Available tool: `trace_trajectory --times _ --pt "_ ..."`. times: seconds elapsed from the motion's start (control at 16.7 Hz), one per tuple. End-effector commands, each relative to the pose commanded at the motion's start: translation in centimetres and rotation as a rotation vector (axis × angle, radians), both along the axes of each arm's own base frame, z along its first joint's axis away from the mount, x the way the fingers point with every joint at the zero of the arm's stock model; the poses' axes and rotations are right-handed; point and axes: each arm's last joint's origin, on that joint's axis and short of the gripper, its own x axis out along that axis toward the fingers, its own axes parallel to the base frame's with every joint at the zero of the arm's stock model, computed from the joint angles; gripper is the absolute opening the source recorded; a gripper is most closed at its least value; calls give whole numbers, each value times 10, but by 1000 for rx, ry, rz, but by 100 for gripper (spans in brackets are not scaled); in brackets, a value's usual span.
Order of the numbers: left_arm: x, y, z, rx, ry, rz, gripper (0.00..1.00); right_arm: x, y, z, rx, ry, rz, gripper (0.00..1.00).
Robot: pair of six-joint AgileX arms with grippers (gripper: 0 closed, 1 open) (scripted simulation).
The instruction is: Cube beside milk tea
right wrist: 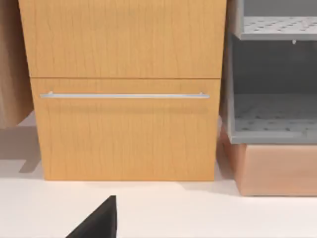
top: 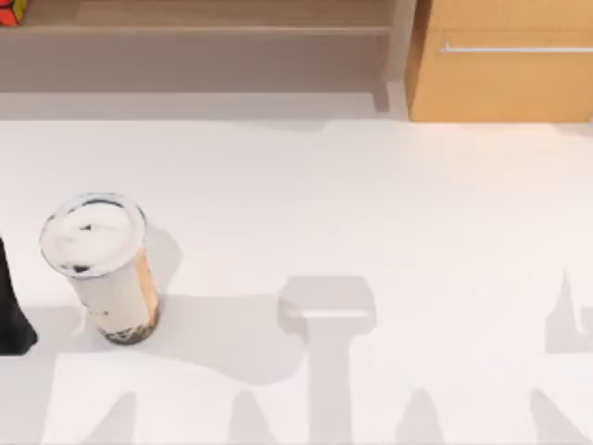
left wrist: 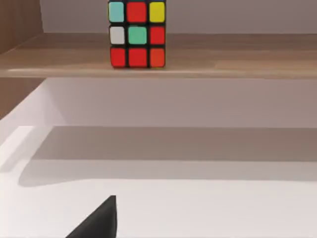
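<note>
Cube (left wrist: 137, 33) sits on a wooden shelf (left wrist: 223, 62) at the table's far left corner, untouched. Milk tea (top: 102, 269) stands upright on the white table (top: 371, 213), left side, well apart from the cube. Left arm (top: 11, 311) is at the left table edge, near the cup, wrist camera facing the cube; can't tell its finger opening. Right gripper faces the drawer cabinet (right wrist: 124, 94); can't tell its opening either. Step looks like the approach, nothing grasped. Next move calls for the left arm to reach onto the shelf, grasp the cube, then set it beside the cup.

No readable text, labels or numbers anywhere.
</note>
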Motion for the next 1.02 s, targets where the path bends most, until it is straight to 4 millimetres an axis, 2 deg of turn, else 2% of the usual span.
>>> trace_trajectory --times 0.24,0.54,0.66,0.78,0.9,1.02 --pt "1 0 6 0 -12 -1 100 0 0 0 0 0 0 100" --pt "17 3 48 -1 -58 -7 100 0 0 0 0 0 0 100" --pt "36 5 67 -1 -62 -9 100 0 0 0 0 0 0 100" --pt "62 9 82 -1 -58 -12 100 0 0 0 0 0 0 100" --pt "97 14 90 -2 -48 -14 100 0 0 0 0 0 0 100" --pt "135 21 89 -2 -35 -15 100 0 0 0 0 0 0 100"
